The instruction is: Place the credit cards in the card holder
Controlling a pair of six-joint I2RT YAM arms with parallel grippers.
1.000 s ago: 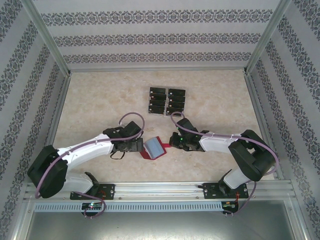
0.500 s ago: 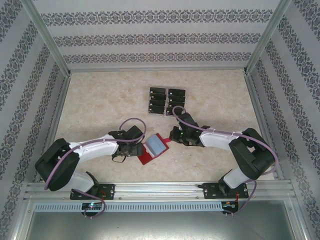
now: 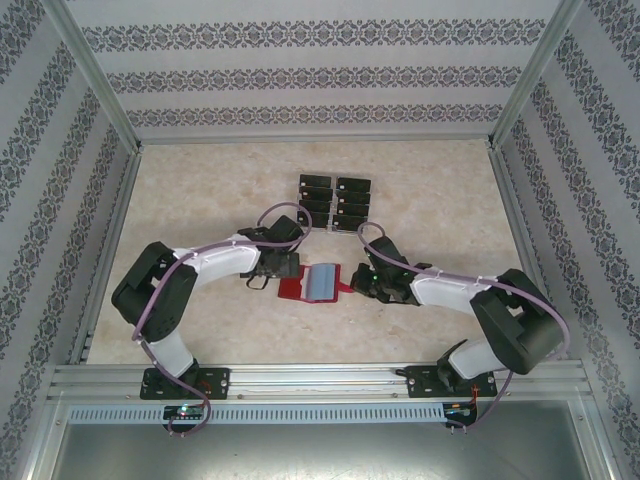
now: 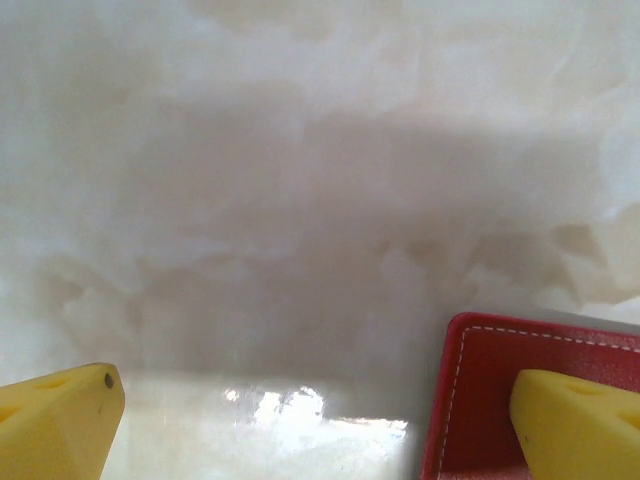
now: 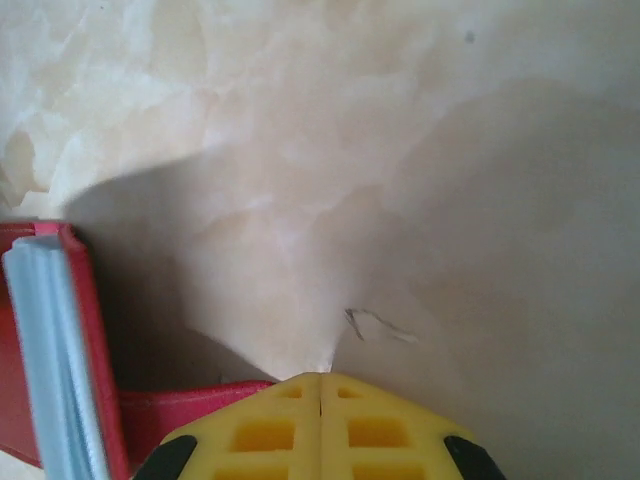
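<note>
The card holder [image 3: 318, 284], a red wallet, lies open on the table's middle with its grey-blue inside up. My left gripper [image 3: 287, 270] is at its left edge. In the left wrist view that gripper [image 4: 315, 405] is open, its right fingertip [image 4: 575, 425] resting on a red stitched corner of the card holder [image 4: 480, 400]. My right gripper [image 3: 354, 284] is at the wallet's right side. In the right wrist view it [image 5: 320, 385] is shut, tips together, over a red flap [image 5: 190, 405]. Several black credit cards [image 3: 334, 200] lie in two columns farther back.
Marble-patterned tabletop [image 3: 430, 200] stretches to both sides of the wallet. Patterned walls and metal frame posts [image 3: 515, 110] close in the back and sides. A metal rail [image 3: 320, 375] runs along the near edge by the arm bases.
The left arm has swung forward and right, its gripper now lower at the wallet's left edge. The wallet has shifted up and right and squared up. The right gripper stayed shut beside it.
</note>
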